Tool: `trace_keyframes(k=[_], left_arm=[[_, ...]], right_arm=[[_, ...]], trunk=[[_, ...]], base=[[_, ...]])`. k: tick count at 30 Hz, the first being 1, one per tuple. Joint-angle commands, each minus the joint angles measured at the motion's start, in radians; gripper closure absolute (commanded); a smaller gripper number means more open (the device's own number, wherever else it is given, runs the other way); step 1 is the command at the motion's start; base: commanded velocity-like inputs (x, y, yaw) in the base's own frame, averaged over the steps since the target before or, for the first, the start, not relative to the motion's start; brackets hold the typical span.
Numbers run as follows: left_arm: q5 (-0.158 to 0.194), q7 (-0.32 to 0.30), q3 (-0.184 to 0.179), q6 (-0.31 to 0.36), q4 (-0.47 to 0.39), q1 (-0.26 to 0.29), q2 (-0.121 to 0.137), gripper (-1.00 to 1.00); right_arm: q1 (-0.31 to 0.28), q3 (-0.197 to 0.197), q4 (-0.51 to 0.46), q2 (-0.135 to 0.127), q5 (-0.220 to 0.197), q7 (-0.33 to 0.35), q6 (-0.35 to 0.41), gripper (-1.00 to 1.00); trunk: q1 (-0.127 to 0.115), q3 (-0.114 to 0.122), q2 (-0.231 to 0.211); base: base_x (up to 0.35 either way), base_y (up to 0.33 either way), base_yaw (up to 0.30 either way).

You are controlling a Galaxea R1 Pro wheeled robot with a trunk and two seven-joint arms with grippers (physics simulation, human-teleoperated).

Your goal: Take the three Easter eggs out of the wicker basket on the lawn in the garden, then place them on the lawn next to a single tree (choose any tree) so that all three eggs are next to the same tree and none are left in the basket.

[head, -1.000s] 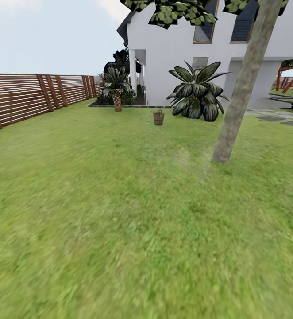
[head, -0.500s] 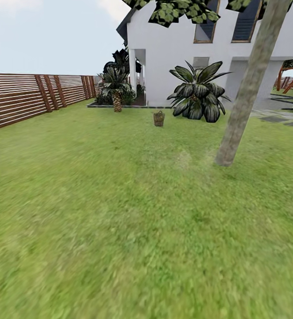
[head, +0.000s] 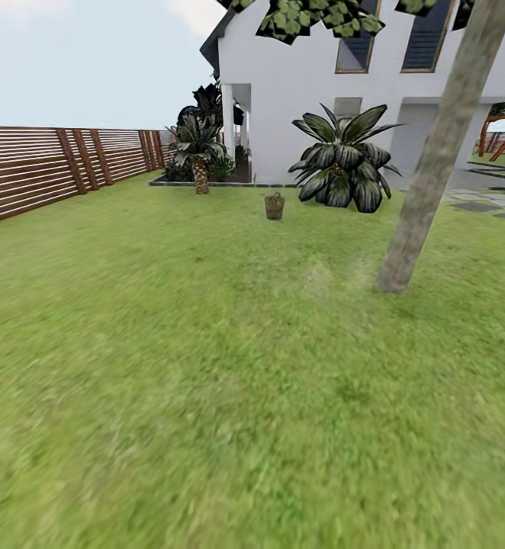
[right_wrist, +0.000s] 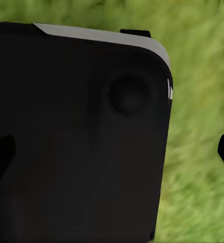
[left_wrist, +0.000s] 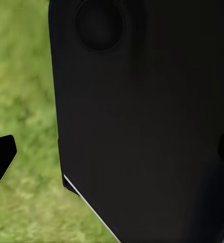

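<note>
Head view, from my remote station. The brown slatted wooden fence (head: 46,168) runs along the left side of the garden, receding toward the white house (head: 306,84). Just past the fence's far end a short palm (head: 200,152) with a scaly trunk stands at the corner of the house, on a dark-edged bed. The lawn (head: 207,381) spreads wide and flat from the foreground up to the house wall.

The wicker basket (head: 274,206) sits upright on the grass, far off, near the middle of the view and in front of the house. It is too small here for me to tell what it holds. Right of it and a little further back, a broad-leaved dark plant (head: 344,164) stands against the wall. Further right and nearer to me, the tree (head: 435,160) rises with a thick, pale grey-brown trunk, leaning to the right; its base meets the grass well apart from the basket. Grey paving slabs (head: 485,206) lie beyond it at the right edge.

Left wrist view: a black robot body panel (left_wrist: 142,116) blocks most of the frame, grass beside it. I cannot tell the left fingers' state.

Right wrist view: a black panel with a pale edge (right_wrist: 76,136) over blurred grass. Right fingers' state: cannot tell.
</note>
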State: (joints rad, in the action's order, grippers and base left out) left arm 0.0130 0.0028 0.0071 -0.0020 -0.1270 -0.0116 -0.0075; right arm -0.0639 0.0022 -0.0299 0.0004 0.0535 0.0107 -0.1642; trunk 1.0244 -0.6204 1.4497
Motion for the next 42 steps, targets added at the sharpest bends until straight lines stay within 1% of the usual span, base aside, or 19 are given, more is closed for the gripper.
trace_keyframes(k=[1, 42], left_arm=[[0.001, 0.0, 0.001, 0.0, -0.002, -0.001, 0.0, -1.0], [0.001, 0.0, 0.001, -0.001, -0.002, -0.001, 0.0, -1.0]], right_arm=[[-0.001, -0.001, 0.001, 0.0, 0.005, 0.0, -0.003, -1.0], [-0.001, -0.001, 0.001, 0.002, 0.003, -0.006, -0.003, -1.0]], trunk=[[0.001, -0.001, 0.0], [0.001, -0.001, 0.0]], base=[[0.34, 0.0, 0.0], [0.34, 0.0, 0.0]])
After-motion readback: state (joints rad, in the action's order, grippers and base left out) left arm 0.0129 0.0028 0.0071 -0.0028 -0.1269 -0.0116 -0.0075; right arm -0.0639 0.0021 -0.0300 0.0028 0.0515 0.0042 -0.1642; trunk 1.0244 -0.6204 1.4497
